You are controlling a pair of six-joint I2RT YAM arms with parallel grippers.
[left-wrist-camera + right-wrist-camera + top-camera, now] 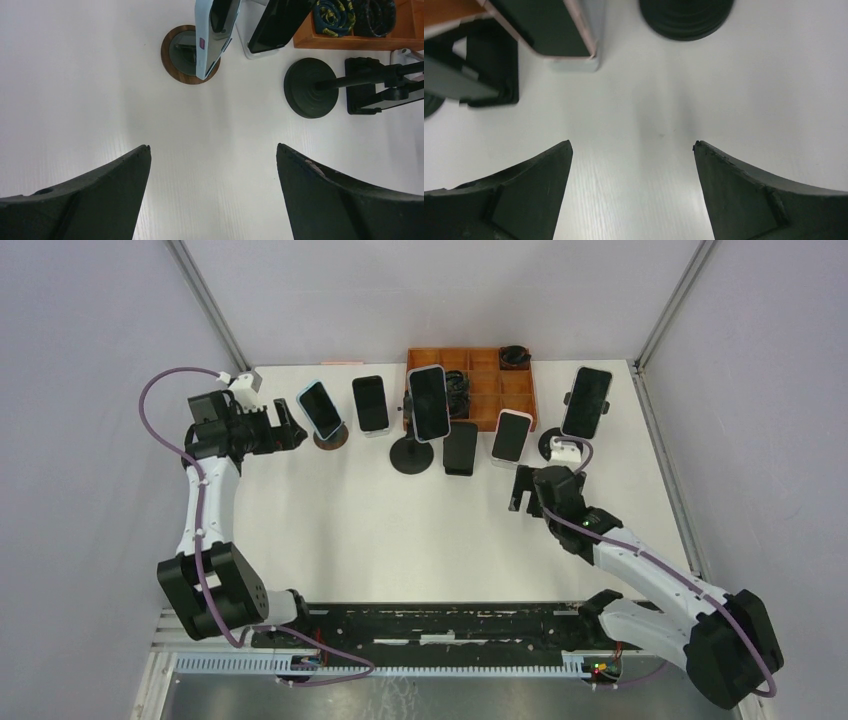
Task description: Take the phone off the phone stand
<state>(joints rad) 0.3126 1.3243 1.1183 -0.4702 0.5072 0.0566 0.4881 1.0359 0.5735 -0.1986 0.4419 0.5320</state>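
1. Progress: as far as I could judge, nothing of the task was done. All 6 propped phones in the overhead view sat on their stands, and neither of the 2 grippers held anything.
2. The left gripper had its fingers spread wide, with only bare table between them.
3. The light-blue phone leaned on its round wooden stand. It was ahead of the left gripper, roughly on its centre line, near but clearly apart from both fingertips.
4. The right gripper was also spread and empty. A pink-edged phone stood on a pale stand, ahead of that gripper and left of its gap, with no contact.
5. The task did not say which phone was meant, so I could not be sure. Both grippers faced a phone, and I took the light-blue one ahead of the left gripper as the likelier target.
6. The whole job was left to do: move in on the phone, pinch its edges, lift it off the stand and set it down.
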